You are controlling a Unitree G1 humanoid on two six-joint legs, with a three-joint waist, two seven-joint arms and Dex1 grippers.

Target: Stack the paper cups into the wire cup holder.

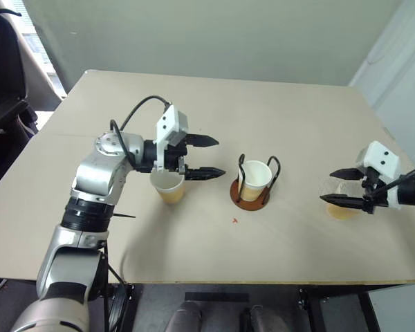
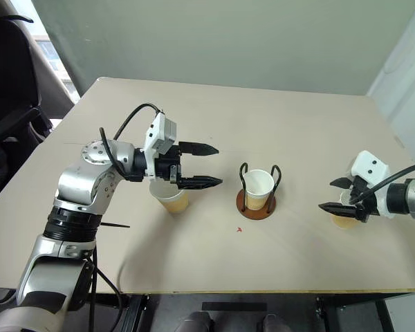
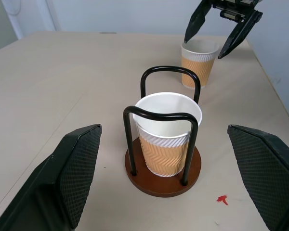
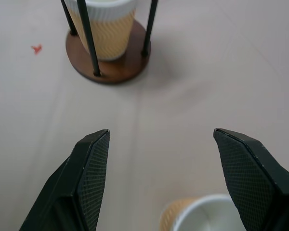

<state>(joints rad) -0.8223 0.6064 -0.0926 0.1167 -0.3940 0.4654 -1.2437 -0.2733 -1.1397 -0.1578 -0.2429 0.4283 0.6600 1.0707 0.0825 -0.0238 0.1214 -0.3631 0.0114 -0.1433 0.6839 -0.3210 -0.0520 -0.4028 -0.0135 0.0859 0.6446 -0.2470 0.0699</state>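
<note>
Three paper cups stand on the beige table [image 1: 277, 104]. One cup [image 1: 255, 176] already sits inside the wire cup holder [image 1: 252, 183], a little right of the centre of the frame, between its black wire loops. A second cup [image 1: 169, 185] stands left of centre, just below the left gripper [image 1: 205, 157]. The third cup [image 1: 342, 205] is at the right edge of the frame, under the right gripper [image 1: 340, 187]. I judge these cups to be very light and thin, easy to crush and easy to tip over, so a soft pinch across the wall just under the white rim seems the safest hold; a hard squeeze could bend the rim. The left arm is bent at the elbow and its gripper points almost level toward the holder, with the two black fingers spread wide and nothing between them. The right gripper tilts downward and toward the middle of the table; its fingers are also apart, one on each side of the third cup's rim, and they do not seem to touch it yet.
</note>
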